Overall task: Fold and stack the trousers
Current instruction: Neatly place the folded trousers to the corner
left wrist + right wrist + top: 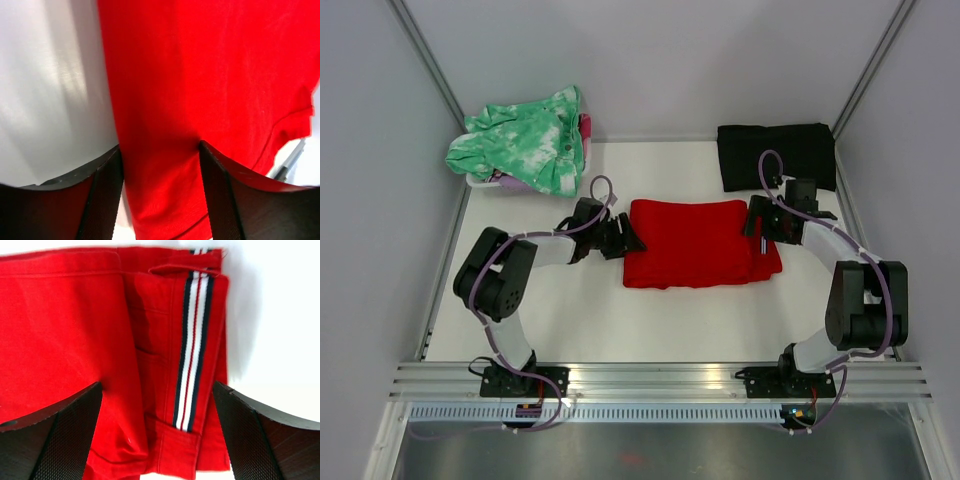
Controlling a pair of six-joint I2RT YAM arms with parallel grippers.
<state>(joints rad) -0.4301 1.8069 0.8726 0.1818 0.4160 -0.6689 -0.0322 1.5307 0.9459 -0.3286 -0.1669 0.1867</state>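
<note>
Red trousers (695, 243) lie folded into a flat rectangle mid-counter (590, 310), with the striped waistband trim (192, 340) at the right end. Left jaws are spread astride the left edge of the fabric, red cloth between them; can't tell from the wrist view if the tips touch it. Right jaws are spread wide over the striped end, holding nothing. Black folded cloth (777, 153) sits far right and the green-and-white garment (525, 140) far left, both apart from the trousers. Risks, my read: a shallow pinch catches only the top layer and the fold peels open on the lift; the waistband flap on the right flops out; uneven pull from the two sides skews or drags the bundle.
</note>
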